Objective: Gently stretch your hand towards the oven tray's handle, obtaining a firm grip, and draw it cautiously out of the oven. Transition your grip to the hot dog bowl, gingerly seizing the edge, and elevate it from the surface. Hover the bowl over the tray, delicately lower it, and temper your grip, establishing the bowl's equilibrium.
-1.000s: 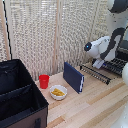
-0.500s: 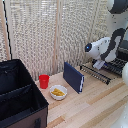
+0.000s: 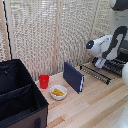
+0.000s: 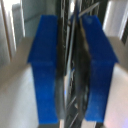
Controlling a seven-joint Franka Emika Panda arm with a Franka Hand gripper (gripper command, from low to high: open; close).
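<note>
While I watch the exterior view, the white glossy arm (image 3: 102, 47) reaches down at the exterior view's right onto the oven tray (image 3: 97, 73), a flat rack of thin dark metal bars sticking out over the pale wood-plank table (image 3: 95, 107). Its handle (image 3: 92, 76), the thin front bar, faces the table. The gripper (image 3: 99, 63) sits at the rack. On my wrist view the blue blocky fingers (image 4: 45, 70) flank blurred dark wire bars (image 4: 70, 65); jaws look closed narrow on them, though blur hides actual contact. The oven is barely visible behind the arm. The hot dog bowl (image 3: 58, 92), round, white, with yellow pieces, sits on the table near a small red cup (image 3: 44, 81), a dark blue flat book (image 3: 73, 77) and a black fabric bin (image 3: 17, 97).
</note>
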